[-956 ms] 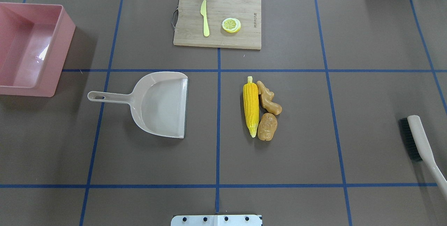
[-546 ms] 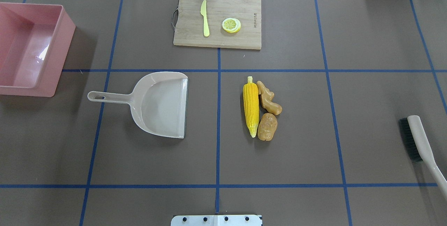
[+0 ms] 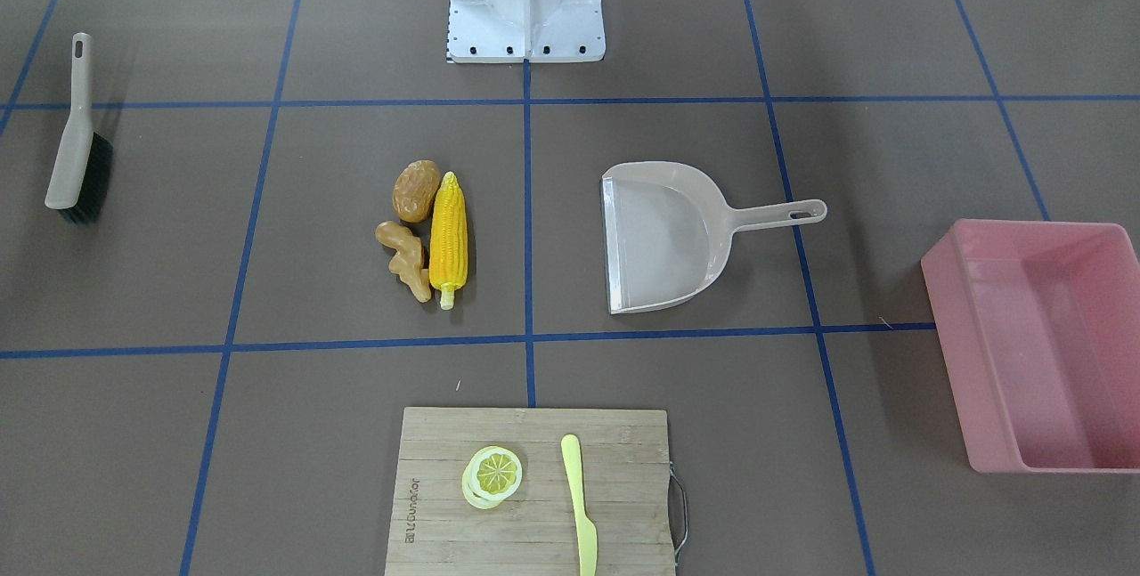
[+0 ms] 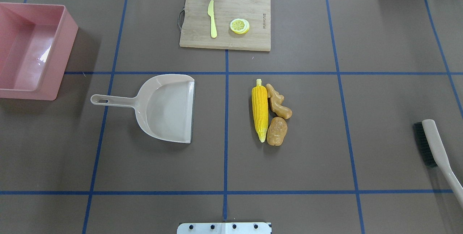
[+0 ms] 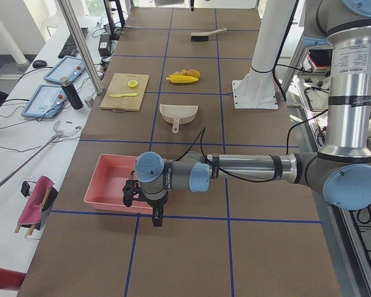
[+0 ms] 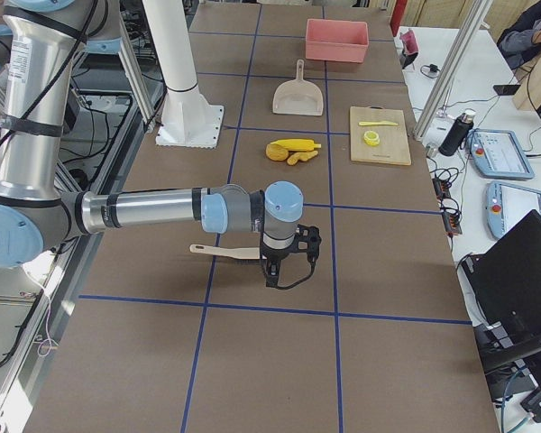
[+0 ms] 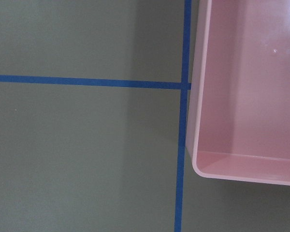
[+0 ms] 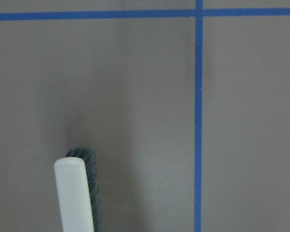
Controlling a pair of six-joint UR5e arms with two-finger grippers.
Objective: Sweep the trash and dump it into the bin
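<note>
- The trash lies bunched near the desk's middle: a corn cob (image 4: 260,109), with a ginger root (image 4: 277,102) and a potato (image 4: 277,131) touching its right side. Nothing looks swept yet, so the step in hand is probably fetching the tools.
- To do it well, take the brush (image 4: 432,143) by its handle with the bristles down. Then push the pile from its right side, so the cob goes in first through the open edge of the dustpan (image 4: 166,107), which faces it.
- The dustpan should be held by its handle so the push cannot slide it.
- The cob is bright yellow and ridged, so it may roll. The ginger root is tan and knobbly, the potato brown and lumpy.
- The pink bin (image 4: 67,53) sits well apart at the far left, with nothing in it.
- The right end effector (image 6: 279,271) hovers over the brush and the left end effector (image 5: 153,213) hangs by the bin. Both are released.
- The lemon slice (image 4: 239,26) and plastic knife (image 4: 212,18) lie on the cutting board (image 4: 225,40).
</note>
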